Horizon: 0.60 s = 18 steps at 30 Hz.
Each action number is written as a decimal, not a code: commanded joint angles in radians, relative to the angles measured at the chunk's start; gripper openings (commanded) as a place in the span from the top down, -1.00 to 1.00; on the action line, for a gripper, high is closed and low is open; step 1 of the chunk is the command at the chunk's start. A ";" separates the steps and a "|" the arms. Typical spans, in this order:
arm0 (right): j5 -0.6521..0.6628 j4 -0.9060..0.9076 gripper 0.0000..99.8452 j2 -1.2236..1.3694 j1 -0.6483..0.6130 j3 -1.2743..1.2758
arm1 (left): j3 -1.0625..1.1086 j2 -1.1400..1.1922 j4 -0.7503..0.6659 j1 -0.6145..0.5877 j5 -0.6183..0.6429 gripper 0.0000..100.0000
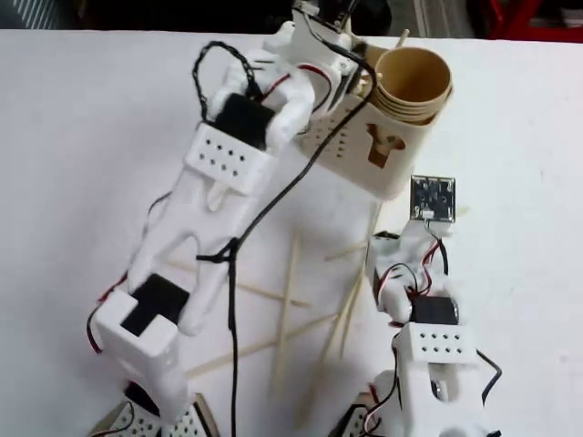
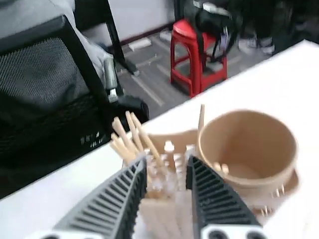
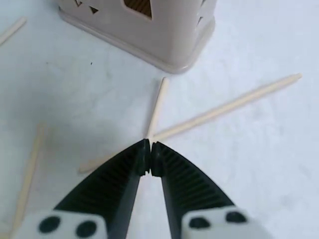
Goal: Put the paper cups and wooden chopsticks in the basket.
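Note:
A beige basket stands at the table's far side with nested paper cups in it. My left gripper hangs over its rim, next to the cups. In the left wrist view that gripper is open, with nothing between its grey fingers. Below it are the basket wall, a bundle of wooden chopsticks standing in it, and a paper cup. My right gripper is shut just above two loose chopsticks on the table, a short way from the basket.
Several more chopsticks lie scattered on the white table between the two arms. The left arm's black cable runs over them. Beyond the table's far edge are a red stool and a black chair.

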 commanded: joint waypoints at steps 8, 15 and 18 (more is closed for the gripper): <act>0.000 0.156 0.96 0.001 0.002 -0.135 | -0.618 -0.019 0.720 -0.004 -0.046 0.76; 0.049 0.397 0.96 0.004 -0.122 -0.298 | -0.792 -0.058 0.819 -0.082 -0.046 0.82; 0.055 0.427 0.96 0.005 -0.162 -0.311 | -0.756 -0.110 0.819 -0.124 -0.046 0.82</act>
